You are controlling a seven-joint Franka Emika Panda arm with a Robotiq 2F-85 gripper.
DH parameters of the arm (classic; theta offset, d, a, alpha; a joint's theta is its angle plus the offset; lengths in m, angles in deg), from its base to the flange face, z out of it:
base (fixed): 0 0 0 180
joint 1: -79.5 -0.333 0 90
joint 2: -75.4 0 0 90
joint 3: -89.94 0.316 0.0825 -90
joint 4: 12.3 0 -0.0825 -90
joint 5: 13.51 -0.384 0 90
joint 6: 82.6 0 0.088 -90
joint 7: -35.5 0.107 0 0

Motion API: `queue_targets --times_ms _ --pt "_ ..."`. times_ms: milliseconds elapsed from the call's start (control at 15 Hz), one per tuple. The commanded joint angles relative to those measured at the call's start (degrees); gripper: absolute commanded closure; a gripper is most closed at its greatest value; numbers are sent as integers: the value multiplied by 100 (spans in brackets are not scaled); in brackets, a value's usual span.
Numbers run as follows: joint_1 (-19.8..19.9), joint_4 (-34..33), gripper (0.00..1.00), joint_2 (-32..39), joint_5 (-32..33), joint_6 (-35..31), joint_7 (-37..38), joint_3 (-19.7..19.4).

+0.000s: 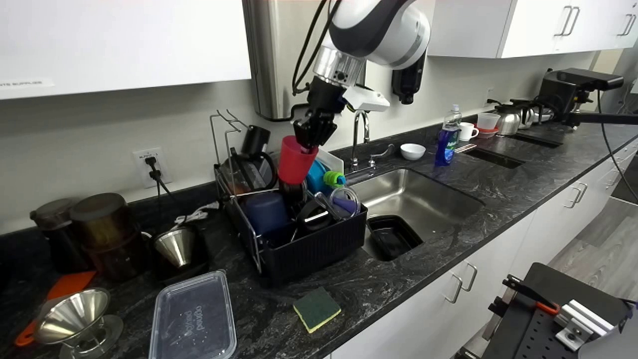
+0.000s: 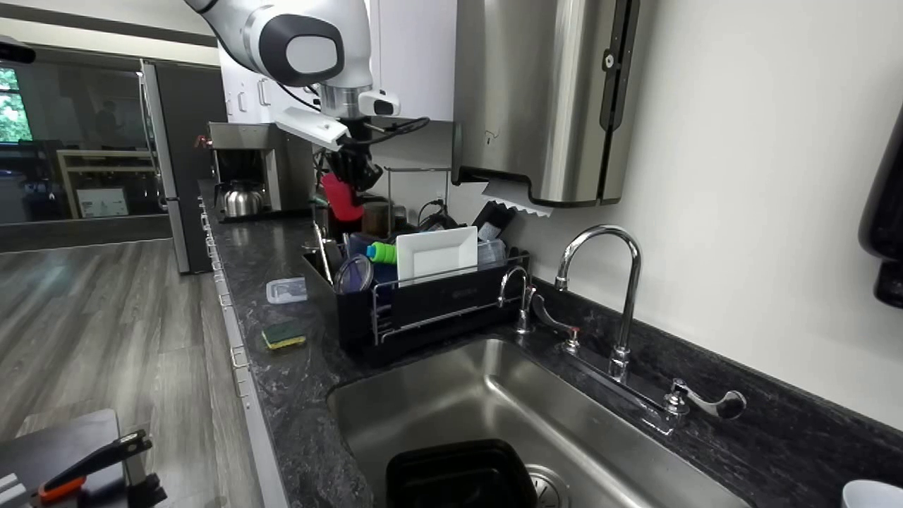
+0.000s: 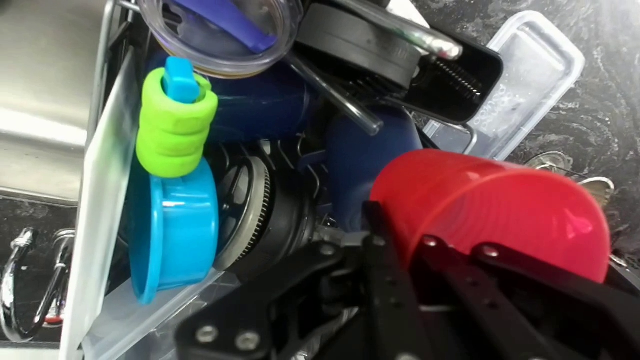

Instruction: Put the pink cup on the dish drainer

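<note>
Grasping the pink cup [image 1: 294, 164] by its wall with the tool [image 3: 400, 232], slightly tilted over the crowded dish drainer [image 1: 314, 251]; hard to tell whether touching anything beneath. If released slanted, might topple against the dark blue cup [image 1: 265, 213].

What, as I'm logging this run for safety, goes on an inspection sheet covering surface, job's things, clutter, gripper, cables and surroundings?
Surface: dark marbled countertop.
Job's things: pink cup held over the loaded dish drainer; contact below unclear.
Clutter: sponge and clear container near the drainer; white plate inside.
Gripper: closed on the cup's wall.
Cables: black cable looping beside the arm; black plugs in a wall outlet.
Surroundings: metal sink holding a black tray; white cabinet overhead.
</note>
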Motion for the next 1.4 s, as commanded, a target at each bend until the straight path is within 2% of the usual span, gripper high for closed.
queue_targets --times_ms 0,533,1333 --pt "8 152 99 57 254 -342 -96 -22" --pt "71 439 99 279 822 -826 -104 -88" --pt "128 639 99 296 1081 -1010 -102 -158"
